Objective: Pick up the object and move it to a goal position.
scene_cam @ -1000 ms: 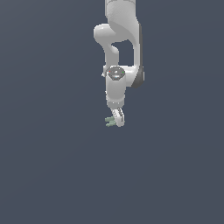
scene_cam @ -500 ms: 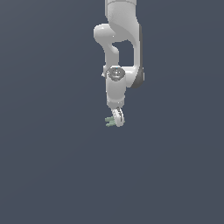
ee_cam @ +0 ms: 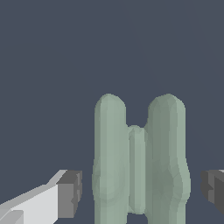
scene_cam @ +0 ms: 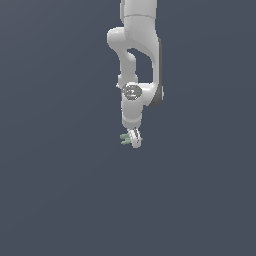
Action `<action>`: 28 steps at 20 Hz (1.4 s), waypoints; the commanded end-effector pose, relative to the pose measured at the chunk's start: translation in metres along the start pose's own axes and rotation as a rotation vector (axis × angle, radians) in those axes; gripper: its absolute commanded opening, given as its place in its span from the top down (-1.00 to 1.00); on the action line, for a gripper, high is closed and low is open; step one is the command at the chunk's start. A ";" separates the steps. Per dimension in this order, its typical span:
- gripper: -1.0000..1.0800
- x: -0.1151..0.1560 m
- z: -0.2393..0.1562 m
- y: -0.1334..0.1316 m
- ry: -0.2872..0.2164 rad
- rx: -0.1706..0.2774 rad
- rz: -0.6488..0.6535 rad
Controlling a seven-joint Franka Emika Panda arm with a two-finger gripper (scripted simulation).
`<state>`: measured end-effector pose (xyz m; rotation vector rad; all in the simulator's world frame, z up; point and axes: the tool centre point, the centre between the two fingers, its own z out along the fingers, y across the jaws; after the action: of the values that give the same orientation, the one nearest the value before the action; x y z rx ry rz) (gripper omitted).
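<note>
The object (ee_cam: 140,162) is pale green, made of two rounded upright lobes joined by a thinner middle piece. In the wrist view it stands between my fingertips (ee_cam: 70,194), with a gap on each side. My gripper (ee_cam: 142,192) is open around it and neither pad touches it. In the exterior view the gripper (scene_cam: 134,141) points down at the grey floor, and the green object (scene_cam: 125,138) shows partly beside the fingers, towards the exterior view's left. No goal marker shows.
The white arm (scene_cam: 137,55) hangs down from the top of the exterior view. A plain dark grey floor (scene_cam: 60,200) lies all around.
</note>
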<state>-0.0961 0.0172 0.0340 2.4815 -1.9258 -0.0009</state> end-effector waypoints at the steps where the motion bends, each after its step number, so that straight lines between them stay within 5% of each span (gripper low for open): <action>1: -0.92 0.000 0.009 0.000 0.000 0.000 0.001; 6: -0.92 0.000 0.016 0.000 0.000 0.001 0.001; 7: 1.00 0.000 0.016 0.000 0.000 0.001 0.001; 28: 1.00 0.019 -0.018 -0.002 0.000 0.002 0.002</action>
<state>-0.0907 0.0036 0.0441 2.4815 -1.9284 -0.0002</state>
